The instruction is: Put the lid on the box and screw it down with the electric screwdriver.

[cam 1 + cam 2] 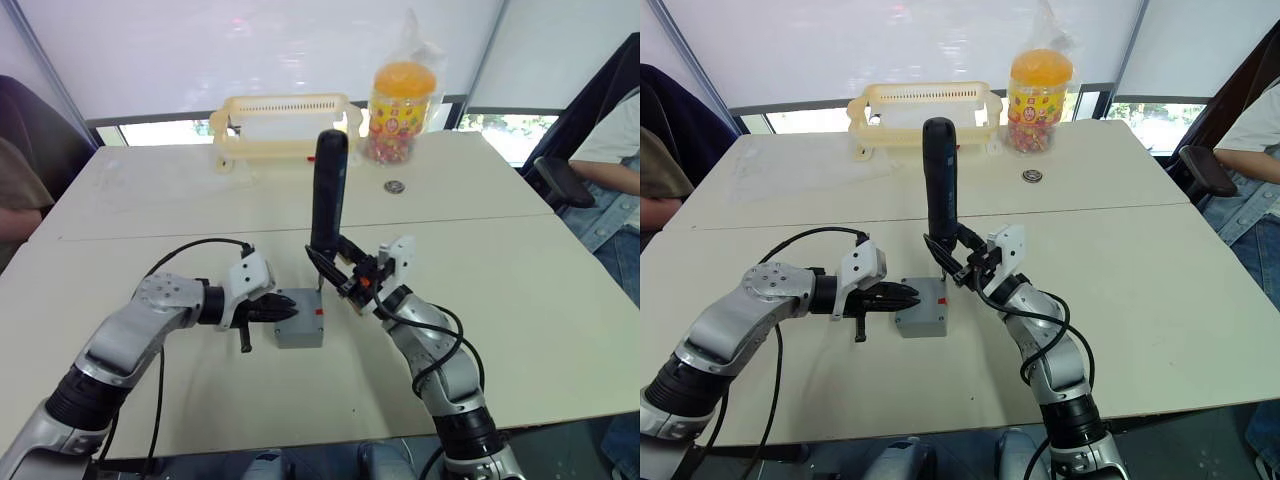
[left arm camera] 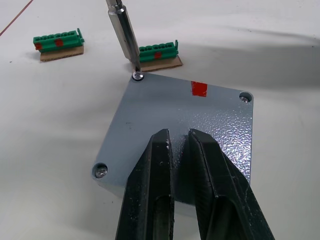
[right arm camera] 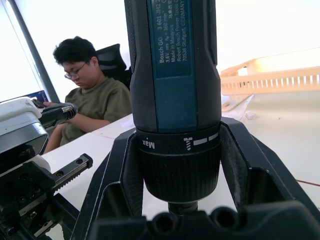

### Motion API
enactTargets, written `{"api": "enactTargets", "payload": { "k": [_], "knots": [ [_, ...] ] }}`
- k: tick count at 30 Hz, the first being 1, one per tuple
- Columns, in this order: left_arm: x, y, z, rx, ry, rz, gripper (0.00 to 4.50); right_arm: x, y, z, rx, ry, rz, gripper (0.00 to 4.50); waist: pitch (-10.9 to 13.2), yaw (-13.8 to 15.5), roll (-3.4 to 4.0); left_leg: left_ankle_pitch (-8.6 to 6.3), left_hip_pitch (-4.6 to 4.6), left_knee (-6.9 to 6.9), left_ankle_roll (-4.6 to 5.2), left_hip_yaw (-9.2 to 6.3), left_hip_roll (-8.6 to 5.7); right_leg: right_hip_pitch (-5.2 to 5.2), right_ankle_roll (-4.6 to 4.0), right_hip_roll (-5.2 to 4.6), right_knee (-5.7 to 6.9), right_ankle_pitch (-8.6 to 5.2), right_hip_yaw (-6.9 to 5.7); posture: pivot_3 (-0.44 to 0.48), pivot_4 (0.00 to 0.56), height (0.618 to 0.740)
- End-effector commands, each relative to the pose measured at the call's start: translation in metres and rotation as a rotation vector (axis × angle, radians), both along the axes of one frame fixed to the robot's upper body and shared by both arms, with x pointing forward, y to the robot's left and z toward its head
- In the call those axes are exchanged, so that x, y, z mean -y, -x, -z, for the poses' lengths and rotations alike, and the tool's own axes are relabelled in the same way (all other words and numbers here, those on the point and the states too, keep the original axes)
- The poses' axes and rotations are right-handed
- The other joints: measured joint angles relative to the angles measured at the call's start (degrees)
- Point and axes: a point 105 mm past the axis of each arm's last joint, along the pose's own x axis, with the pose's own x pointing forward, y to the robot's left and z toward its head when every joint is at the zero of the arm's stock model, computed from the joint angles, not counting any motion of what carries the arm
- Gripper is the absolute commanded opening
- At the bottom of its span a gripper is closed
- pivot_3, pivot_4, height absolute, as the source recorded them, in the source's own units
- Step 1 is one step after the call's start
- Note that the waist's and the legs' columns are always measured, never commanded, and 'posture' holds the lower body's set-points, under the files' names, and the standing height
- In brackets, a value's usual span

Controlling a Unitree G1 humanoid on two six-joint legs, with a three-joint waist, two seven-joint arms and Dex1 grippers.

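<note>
Upright in right gripper [image 3: 180,200], clamped: electric screwdriver [image 3: 172,65] reading "Bosch GO", "Max", bit on lid [image 2: 165,120] screw; left gripper [image 2: 192,170] nearly closed, pressing lid.

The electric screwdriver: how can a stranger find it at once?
On the white table, look between the two robot arms at the grey box. The electric screwdriver stands upright over its corner, a tall black stick held by the right gripper, far taller than anything near.
</note>
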Motion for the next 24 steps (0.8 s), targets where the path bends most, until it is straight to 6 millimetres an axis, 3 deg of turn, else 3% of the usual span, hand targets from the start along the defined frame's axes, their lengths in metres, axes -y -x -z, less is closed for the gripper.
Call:
{"api": "enactTargets", "payload": {
  "k": [1,10,24],
  "knots": [
    [-0.003,0.001,0.007,-0.022,-0.022,-0.016,0.56,-0.003,0.005,-0.014,0.067,-0.025,-0.005,1.73,0.0,0.0,0.0,0.0,0.0,0.0,0.0,0.0,0.0,0.0,0.0,0.0,0.0,0.0,0.0,0.0,0.15,0.74],
    [-0.003,0.001,0.009,-0.026,-0.022,-0.014,0.56,-0.002,0.009,-0.032,0.134,-0.045,0.008,1.73,0.0,0.01,0.0,0.0,0.0,0.0,-0.01,0.0,0.0,0.0,0.0,0.0,0.01,0.0,0.0,0.0,0.15,0.74],
    [0.0,0.003,0.01,-0.034,-0.02,-0.005,0.56,-0.007,0.017,-0.029,0.104,-0.064,-0.009,1.73,0.0,0.06,0.0,0.0,0.0,0.0,-0.01,0.0,0.0,0.01,0.0,0.0,0.01,0.0,0.0,0.0,0.15,0.74]
  ]
}}
